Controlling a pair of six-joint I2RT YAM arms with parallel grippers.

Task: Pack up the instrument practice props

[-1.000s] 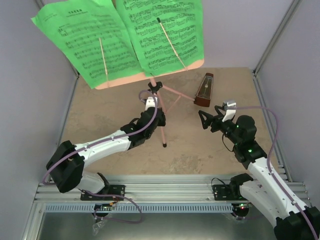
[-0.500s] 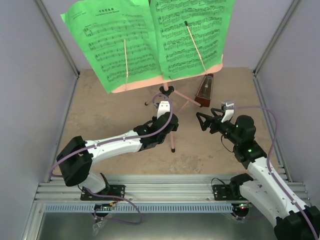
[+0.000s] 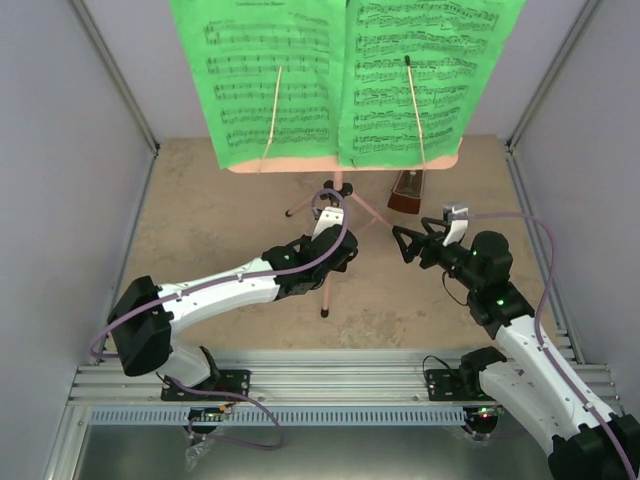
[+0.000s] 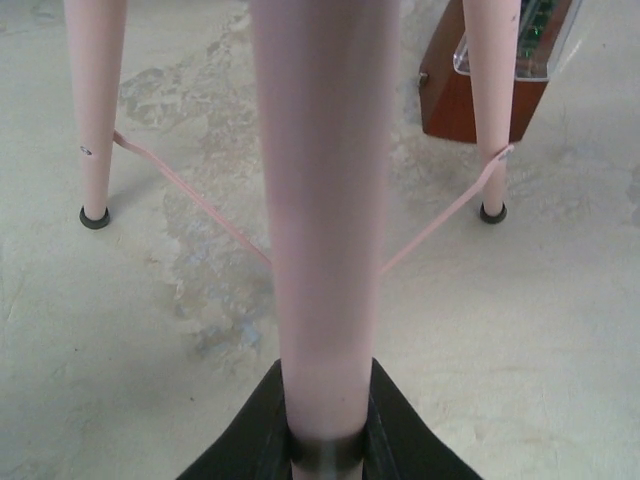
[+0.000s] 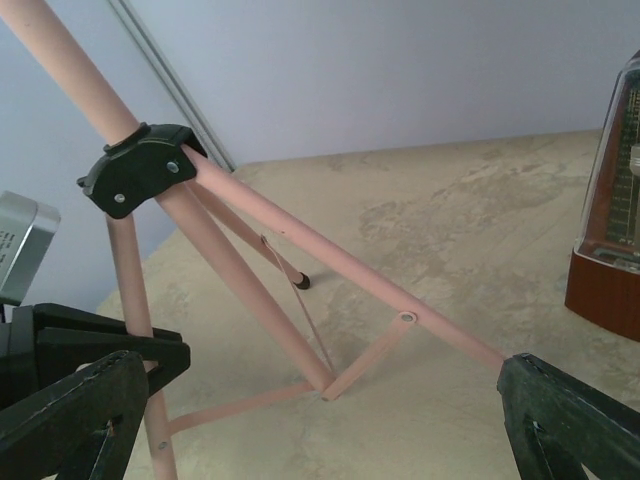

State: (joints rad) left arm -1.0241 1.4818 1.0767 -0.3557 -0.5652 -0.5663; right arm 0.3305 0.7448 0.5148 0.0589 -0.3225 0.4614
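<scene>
table (image 3: 200,230) | beige, mottled | on it: metronome (image 3: 405,192), music stand (image 3: 326,298) feet

Metronome (image 3: 404,192) apparently just behind music stand (image 3: 338,196).

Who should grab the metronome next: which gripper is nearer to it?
Right. The right gripper hangs open just in front of the metronome; the left gripper is farther off to its left, shut on a leg of the music stand.
</scene>
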